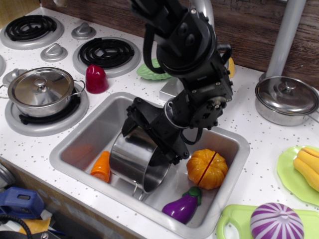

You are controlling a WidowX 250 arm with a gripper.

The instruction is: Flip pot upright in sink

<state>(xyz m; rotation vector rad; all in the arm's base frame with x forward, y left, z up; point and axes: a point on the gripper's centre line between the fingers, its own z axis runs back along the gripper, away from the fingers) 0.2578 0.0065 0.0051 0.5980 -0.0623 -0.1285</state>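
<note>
The pot (137, 162) lies tipped on its side in the sink (84, 132), between a carrot (101, 166) and a pumpkin (207, 169). The gripper (149, 137) straddles its upper wall, spread — grasping stage; next, pinch and rotate upright.

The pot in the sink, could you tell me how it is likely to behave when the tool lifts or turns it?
The pot looks like rigid polished steel, so it probably won't flex but may slip between the fingers of the tool. Lying tilted on its curved side, it could roll toward the sink's front or back wall. Being hollow, it is likely light.
</note>
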